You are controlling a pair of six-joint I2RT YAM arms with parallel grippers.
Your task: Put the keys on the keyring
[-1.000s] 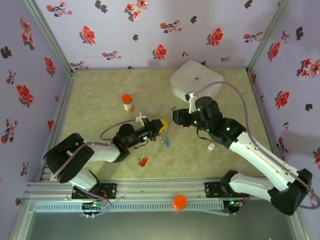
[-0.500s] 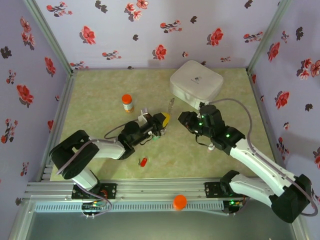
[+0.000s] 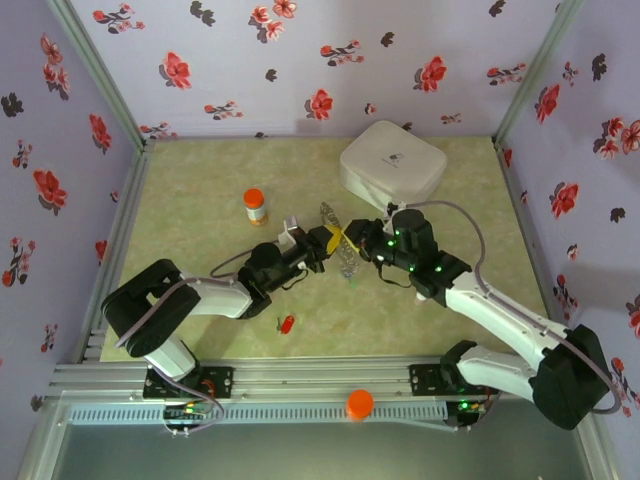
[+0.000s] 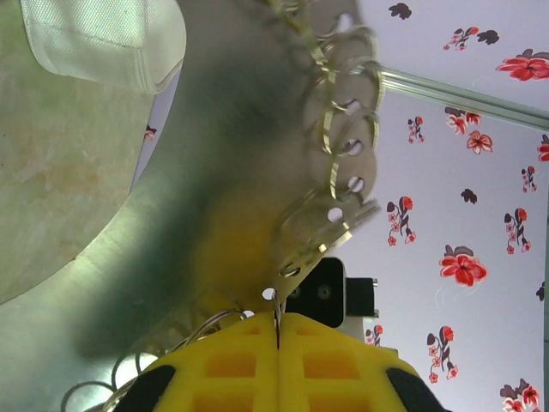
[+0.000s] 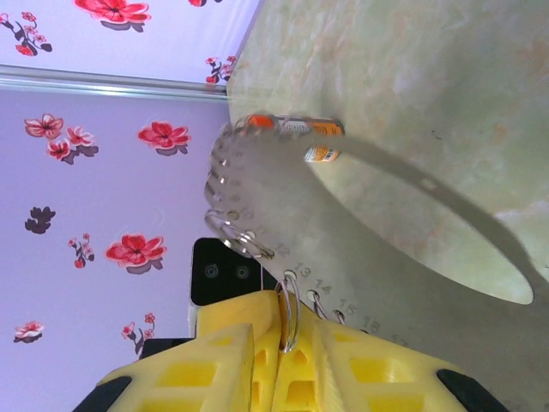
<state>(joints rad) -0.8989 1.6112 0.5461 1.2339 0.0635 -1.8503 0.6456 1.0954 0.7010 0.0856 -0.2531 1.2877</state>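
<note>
The keyring (image 3: 345,262) hangs between my two grippers at mid-table. Up close it is a flat metal ring (image 5: 360,223) with numbered holes and small split rings (image 4: 343,137). My left gripper (image 3: 322,242) is shut on a thin wire ring of it, pinched between the yellow pads (image 4: 277,322). Facing it tip to tip, my right gripper (image 3: 350,236) is closing on another small split ring (image 5: 296,343). One red-headed key (image 3: 287,323) lies loose on the mat in front of the left arm.
An orange-capped bottle (image 3: 255,205) stands behind and to the left of the grippers. A white box (image 3: 392,165) sits at the back right, behind the right arm. An orange knob (image 3: 358,403) is on the front rail. Flowered walls enclose the mat.
My right gripper has pulled back and then returned to the left gripper's tips, its jaws narrowing onto a split ring. The keyring now hangs between both grippers.
</note>
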